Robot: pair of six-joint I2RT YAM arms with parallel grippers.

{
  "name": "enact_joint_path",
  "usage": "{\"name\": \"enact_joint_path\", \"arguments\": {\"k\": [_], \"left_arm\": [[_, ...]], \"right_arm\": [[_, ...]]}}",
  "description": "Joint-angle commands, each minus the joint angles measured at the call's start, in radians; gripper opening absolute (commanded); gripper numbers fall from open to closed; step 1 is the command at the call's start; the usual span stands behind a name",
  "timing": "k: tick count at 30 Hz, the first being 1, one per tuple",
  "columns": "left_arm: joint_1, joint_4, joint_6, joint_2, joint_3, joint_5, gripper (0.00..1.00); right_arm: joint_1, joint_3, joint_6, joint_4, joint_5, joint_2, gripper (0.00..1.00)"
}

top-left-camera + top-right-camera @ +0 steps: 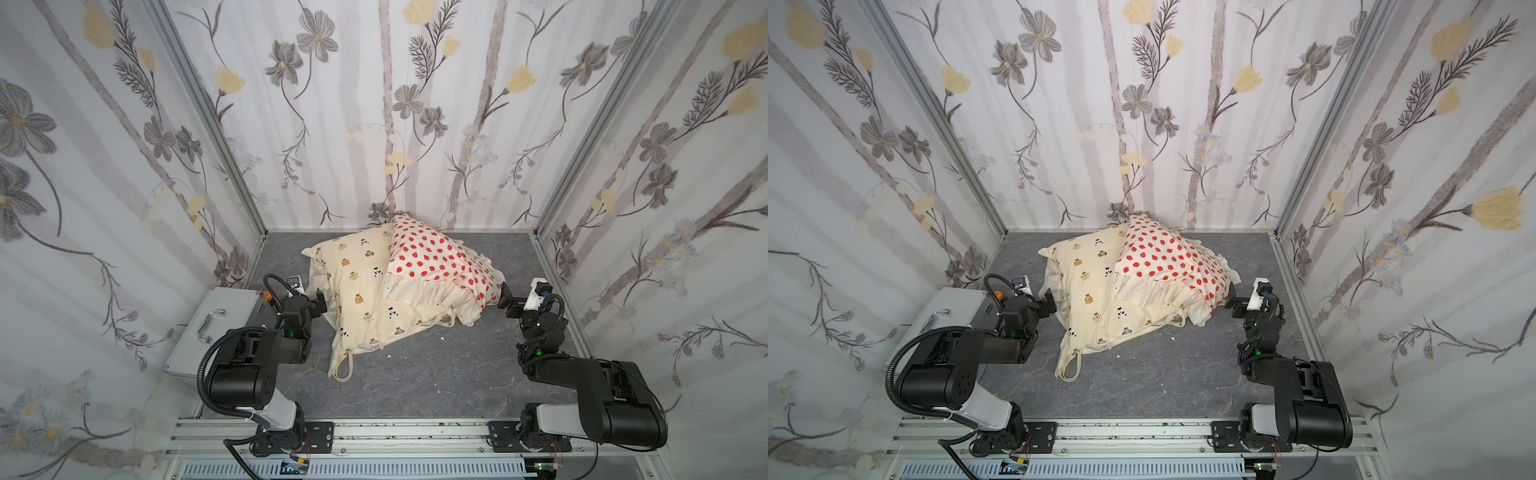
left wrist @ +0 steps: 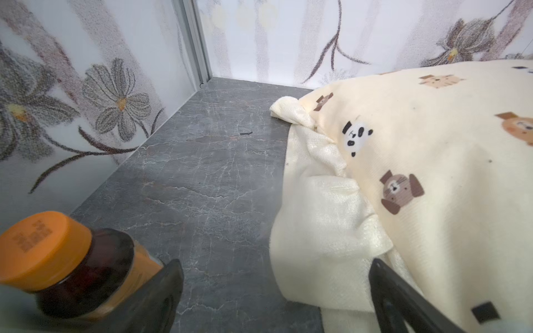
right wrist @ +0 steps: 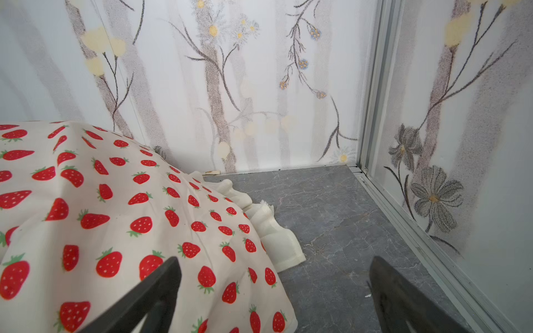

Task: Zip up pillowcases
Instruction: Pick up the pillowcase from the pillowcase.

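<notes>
Two pillowcases lie heaped at the back middle of the grey floor in both top views. The cream bear-and-panda pillowcase (image 1: 357, 286) (image 1: 1088, 282) (image 2: 418, 173) is underneath. The strawberry pillowcase (image 1: 432, 257) (image 1: 1163, 257) (image 3: 115, 216) leans over its right half. My left gripper (image 1: 318, 301) (image 1: 1048, 303) (image 2: 274, 263) is open at the bear pillowcase's left ruffle, one finger over the fabric and holding nothing. My right gripper (image 1: 505, 297) (image 1: 1231, 297) (image 3: 275, 259) stands open at the strawberry pillowcase's right corner, also holding nothing.
A silver metal case (image 1: 216, 324) (image 1: 951, 316) with a handle lies at the left beside the left arm. An orange-lidded brown bottle (image 2: 57, 259) stands by the left gripper. Cream ties (image 1: 343, 370) trail toward the front. Flower-printed walls (image 1: 124, 208) enclose three sides.
</notes>
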Motion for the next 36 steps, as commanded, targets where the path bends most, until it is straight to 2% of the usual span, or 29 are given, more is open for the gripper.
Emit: {"name": "enact_joint_path", "arguments": {"k": [1,30,36], "left_arm": [[0.000,0.009,-0.003,0.002,0.007,-0.010,1.00],[0.001,0.013,-0.004,0.002,0.006,-0.010,1.00],[0.000,0.011,-0.008,-0.044,-0.012,-0.028,1.00]], "right_arm": [[0.000,0.003,-0.014,0.040,-0.013,0.000,1.00],[0.000,0.000,-0.013,0.044,-0.013,-0.001,1.00],[-0.002,-0.060,0.051,0.124,0.149,-0.033,1.00]]}}
